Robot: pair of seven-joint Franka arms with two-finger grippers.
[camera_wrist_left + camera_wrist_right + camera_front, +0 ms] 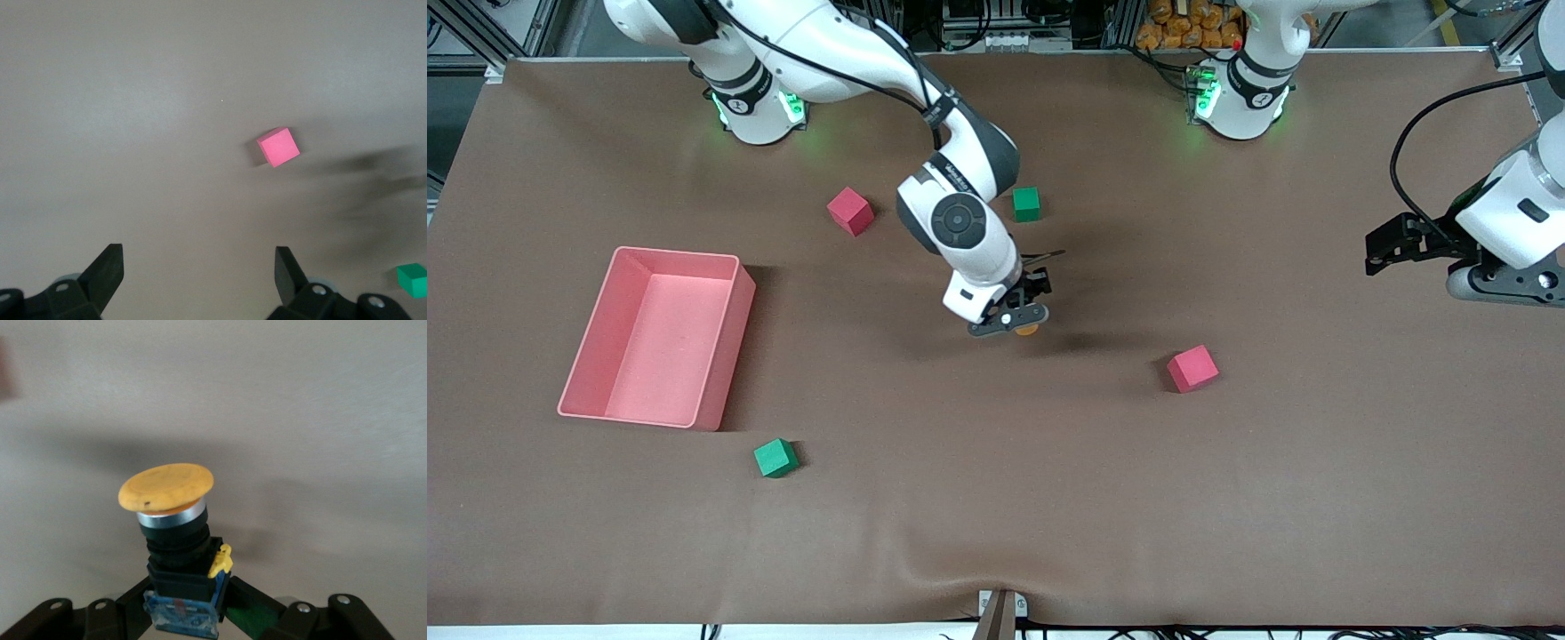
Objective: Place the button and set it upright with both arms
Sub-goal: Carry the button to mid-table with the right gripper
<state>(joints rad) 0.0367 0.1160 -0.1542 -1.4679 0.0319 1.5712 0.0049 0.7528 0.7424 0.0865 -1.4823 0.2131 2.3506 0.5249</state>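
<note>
A: Button [175,540]?
B: Clamped by its black body in the right gripper [1021,313], orange cap poking out past the fingertips (frame centre, above the brown table [996,498]).
A: Left gripper [1392,249]?
B: Right edge of frame, waiting, fingers spread wide, nothing between them; a red cube [278,147] lies below it.

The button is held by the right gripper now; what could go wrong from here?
The right gripper pinches only the button's base, so its wide orange cap may tip it when it is set on the table. The open left gripper waits toward its own end of the table, and may come too late to steady it.
</note>
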